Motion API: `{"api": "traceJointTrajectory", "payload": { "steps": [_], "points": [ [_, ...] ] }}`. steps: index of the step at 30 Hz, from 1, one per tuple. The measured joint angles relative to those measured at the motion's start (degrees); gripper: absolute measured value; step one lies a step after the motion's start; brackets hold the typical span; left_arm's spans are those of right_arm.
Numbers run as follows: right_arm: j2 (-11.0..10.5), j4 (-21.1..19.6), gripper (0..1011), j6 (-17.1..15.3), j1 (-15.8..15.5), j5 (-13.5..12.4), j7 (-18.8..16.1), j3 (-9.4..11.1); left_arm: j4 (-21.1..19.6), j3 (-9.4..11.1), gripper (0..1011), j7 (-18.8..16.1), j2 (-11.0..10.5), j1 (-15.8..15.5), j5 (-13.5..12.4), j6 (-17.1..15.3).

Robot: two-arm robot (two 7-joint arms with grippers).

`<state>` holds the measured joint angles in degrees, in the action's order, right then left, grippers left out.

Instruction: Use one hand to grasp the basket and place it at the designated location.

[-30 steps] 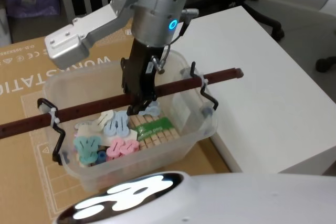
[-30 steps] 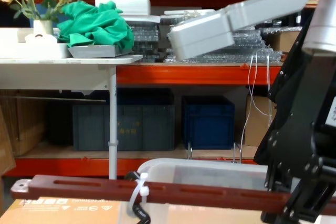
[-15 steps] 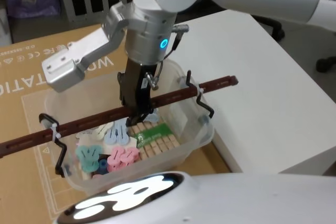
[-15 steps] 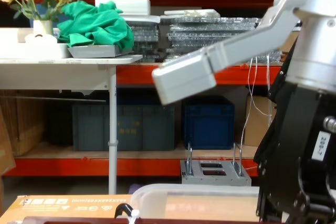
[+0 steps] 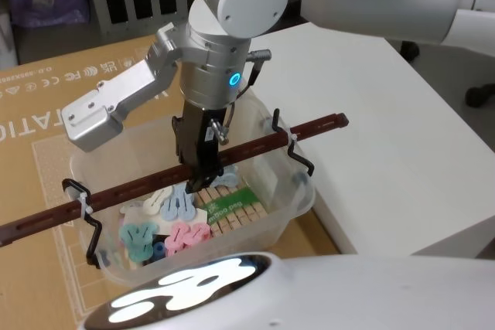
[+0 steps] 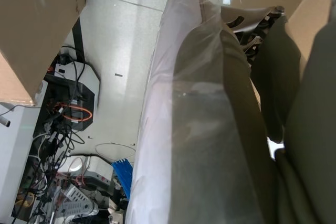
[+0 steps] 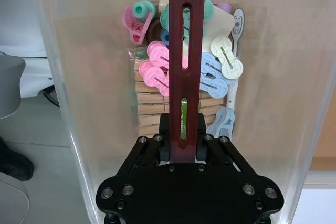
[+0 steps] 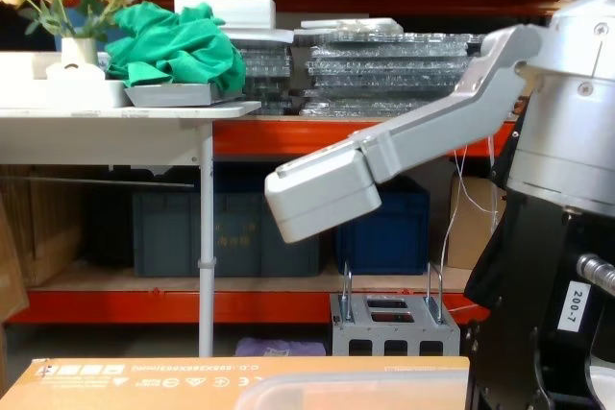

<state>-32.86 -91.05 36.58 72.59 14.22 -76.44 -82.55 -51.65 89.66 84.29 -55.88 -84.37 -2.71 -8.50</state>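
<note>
Over the cardboard sheet (image 5: 46,113), just left of the white tabletop (image 5: 387,129), the basket (image 5: 290,199) has sunk lower, the right hand (image 5: 201,178) clamped tight around the middle of its handle (image 5: 255,144); set-down looks close.

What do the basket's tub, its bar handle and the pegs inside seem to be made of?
Tub: translucent whitish plastic, glossy; contents show through.
Bar handle, clamped by the right gripper: reddish-brown, matte, slotted, probably plastic.
Plain pegs: likely bare wood, pale tan.
Pastel pegs: smooth plastic.
</note>
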Motion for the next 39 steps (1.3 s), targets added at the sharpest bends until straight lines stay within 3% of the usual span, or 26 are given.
{"api": "traceJointTrajectory", "payload": {
  "steps": [4, 22, 29, 39],
  "points": [
    [0.26, 0.25, 249, -0.69, 0.22, 0.22, 0.03, -0.78, 0.0, 0.0, 0, 0.0, 0.0, 0.0, 0.0, 0.0],
    [-0.92, 0.91, 814, -0.22, 2.86, -3.48, 0.86, -1.23, 0.0, 0.0, 0, 0.0, 0.01, 0.0, 0.0, 0.0],
    [-3.56, -0.68, 1000, 0.4, 4.92, -6.52, 1.68, 0.16, -0.01, 0.0, 0, 0.0, 0.01, 0.0, 0.01, 0.0],
    [-8.04, -3.33, 1000, 2.18, 6.88, -11.14, 2.22, 3.53, 0.01, 0.0, 0, 0.0, 0.0, 0.0, 0.0, 0.0]
  ]
}}
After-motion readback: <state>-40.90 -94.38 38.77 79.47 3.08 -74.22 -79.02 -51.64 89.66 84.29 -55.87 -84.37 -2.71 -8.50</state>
